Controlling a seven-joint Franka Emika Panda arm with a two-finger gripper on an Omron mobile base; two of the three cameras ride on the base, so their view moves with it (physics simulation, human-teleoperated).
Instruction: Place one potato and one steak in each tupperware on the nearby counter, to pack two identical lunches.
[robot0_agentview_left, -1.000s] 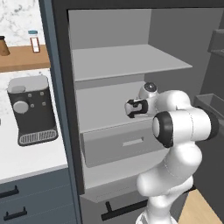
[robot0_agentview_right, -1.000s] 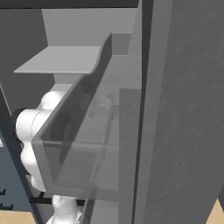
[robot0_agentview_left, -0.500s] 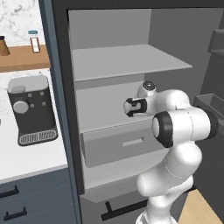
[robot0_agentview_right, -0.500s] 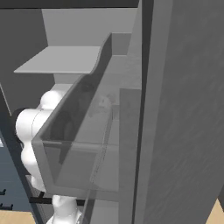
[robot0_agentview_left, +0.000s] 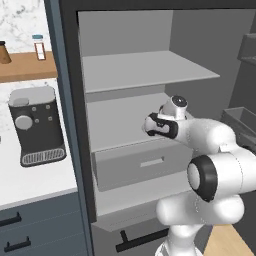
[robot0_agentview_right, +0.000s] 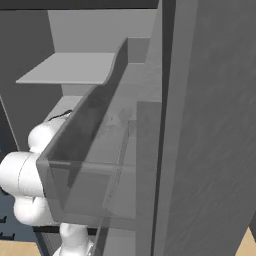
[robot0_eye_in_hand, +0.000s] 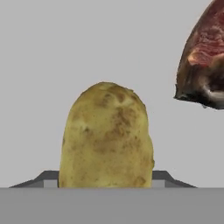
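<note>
Fridge shelf (robot0_agentview_left: 145, 72): potato (robot0_eye_in_hand: 107, 138) beside steak (robot0_eye_in_hand: 203, 61)

The left base view looks from behind the arm (robot0_agentview_left: 210, 175), which rises at 5 o'clock, forward and slightly down into an open fridge (robot0_agentview_left: 145, 75), with a counter (robot0_agentview_left: 35, 180) and coffee machine (robot0_agentview_left: 35, 125) at 9 o'clock. The right base view sits very near the fridge's open door (robot0_agentview_right: 200, 125), whose grey edge and clear door bin (robot0_agentview_right: 90, 160) take up the middle and 3 o'clock; the arm shows at 8 o'clock. Both views share the grey shelf (robot0_agentview_left: 150, 70) inside the fridge and the arm. The hand view sits close above a shelf surface, with a potato (robot0_eye_in_hand: 107, 135) at 6 o'clock and a steak (robot0_eye_in_hand: 203, 61) at 2 o'clock.
</note>
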